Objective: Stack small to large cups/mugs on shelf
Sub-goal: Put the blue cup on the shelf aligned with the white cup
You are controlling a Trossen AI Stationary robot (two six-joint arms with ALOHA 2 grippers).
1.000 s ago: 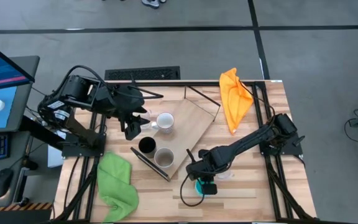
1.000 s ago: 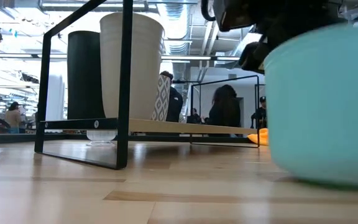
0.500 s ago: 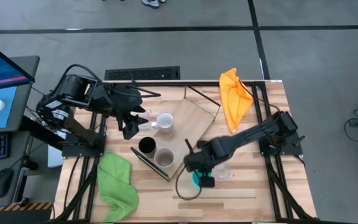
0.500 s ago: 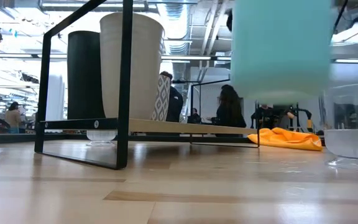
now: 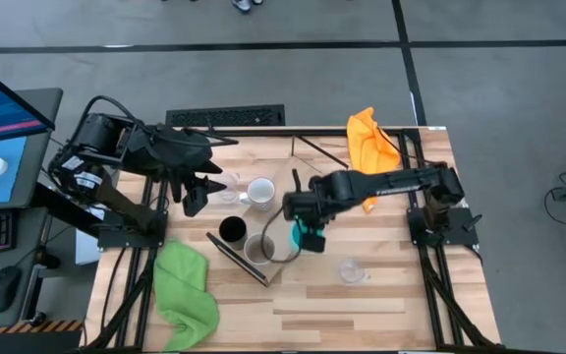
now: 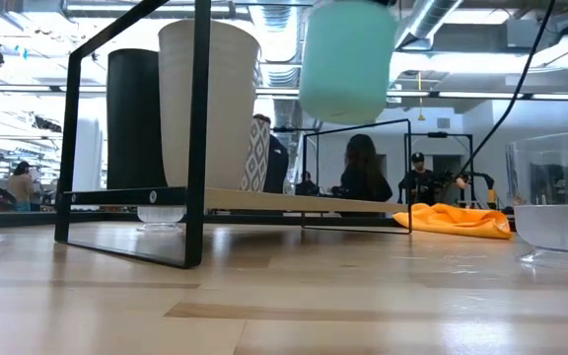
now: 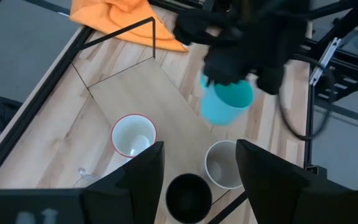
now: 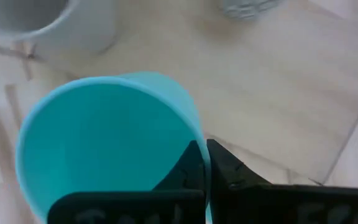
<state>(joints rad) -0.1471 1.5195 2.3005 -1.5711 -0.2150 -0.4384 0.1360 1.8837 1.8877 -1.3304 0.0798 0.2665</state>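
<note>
My right gripper (image 5: 303, 224) hangs over the near right part of the light-wood shelf (image 5: 308, 189), shut on the bright blue mug (image 5: 309, 239). The mug also shows in the low view (image 6: 348, 59) and the left wrist view (image 7: 227, 102). On the shelf stand the white mug (image 5: 260, 192), the black cup (image 5: 232, 229) and the beige-grey cup (image 5: 259, 248), each on its base. One clear glass (image 5: 352, 269) stands on the table, another (image 5: 226, 185) by my left gripper (image 5: 197, 195), which is open above the table, to the left of the shelf. My right gripper holds the blue mug by its rim (image 8: 197, 146), one finger (image 8: 182, 171) inside the mug and the other finger (image 8: 232, 174) outside. The fingers come from above, pointing down. The mug hangs roughly upright below them, lifted clear, mouth up.
A green cloth (image 5: 183, 285) lies at the table's near left, an orange cloth (image 5: 371, 152) at the far right. The shelf's dark metal frame (image 6: 197, 128) stands up at its ends. People move in the room beyond the table (image 6: 361, 177).
My right gripper has lifted the blue mug off the table near the near edge and carried it up, toward the far edge and left, until it hangs over the shelf. My left gripper has drawn back slightly toward the table's left and far edge.
</note>
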